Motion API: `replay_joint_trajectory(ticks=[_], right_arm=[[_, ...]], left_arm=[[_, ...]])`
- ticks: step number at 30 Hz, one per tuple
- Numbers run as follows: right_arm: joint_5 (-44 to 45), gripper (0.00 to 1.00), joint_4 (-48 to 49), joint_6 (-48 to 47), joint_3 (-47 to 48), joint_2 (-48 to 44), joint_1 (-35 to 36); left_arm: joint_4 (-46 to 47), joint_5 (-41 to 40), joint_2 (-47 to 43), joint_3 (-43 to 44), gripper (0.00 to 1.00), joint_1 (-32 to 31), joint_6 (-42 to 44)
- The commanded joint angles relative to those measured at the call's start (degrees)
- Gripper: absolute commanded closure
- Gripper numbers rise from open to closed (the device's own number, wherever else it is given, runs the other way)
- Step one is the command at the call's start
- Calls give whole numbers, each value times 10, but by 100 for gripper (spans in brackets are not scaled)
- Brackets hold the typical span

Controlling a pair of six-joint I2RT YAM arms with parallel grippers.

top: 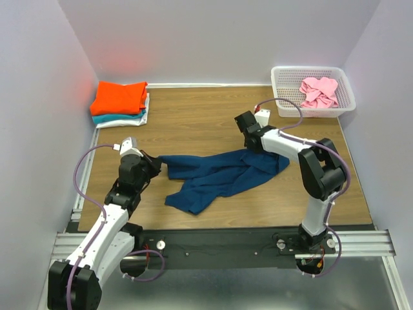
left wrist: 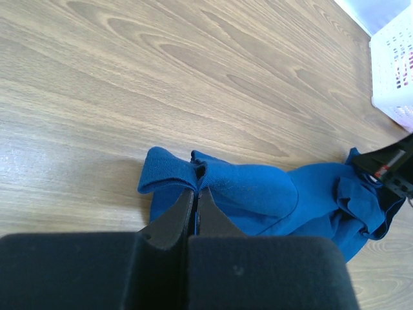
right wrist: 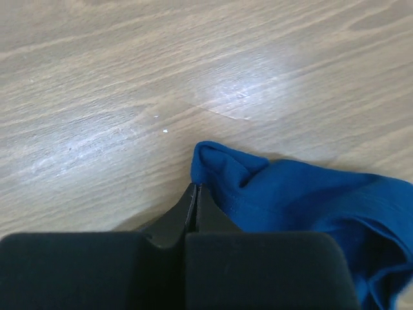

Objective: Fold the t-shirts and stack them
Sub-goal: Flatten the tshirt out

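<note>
A navy-blue t-shirt [top: 219, 174] lies crumpled and stretched across the middle of the table. My left gripper [top: 157, 165] is shut on its left edge; in the left wrist view the cloth [left wrist: 251, 190] bunches at the closed fingertips [left wrist: 195, 189]. My right gripper [top: 257, 143] is shut on its right end; in the right wrist view a blue corner [right wrist: 222, 169] sticks out past the closed tips [right wrist: 195, 188]. A folded stack with an orange t-shirt [top: 119, 97] on top of teal [top: 110, 119] and white ones sits at the back left. A pink t-shirt [top: 319, 91] lies in the basket.
A white lattice basket [top: 284, 97] stands at the back right and shows in the left wrist view [left wrist: 393, 71]. Grey walls close the table's left, back and right sides. A metal rail runs along the near edge [top: 219, 242].
</note>
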Motion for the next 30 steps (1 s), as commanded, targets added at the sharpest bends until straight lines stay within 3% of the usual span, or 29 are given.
replay_joint_trajectory(ticks=[1,14,19,25,30], right_arm=[[46,99,-12,-2,-7,-57,2],[153,99,-7,-41,-27,-329,2],[182,99,-4,-81,-2,-433,2],[100,99,2,-158,76,-519,2],[-73,99,3,-183,173,-549,2]], left_arm=[[-9,-26,-14,2,100,2,3],[-15,-47,-60,83,100,2,-3],[-38,-74,-101,159,100,2,4],[-45,-75,-141,289,100,2,22],[-24,-22,-161,397,100,2,29]])
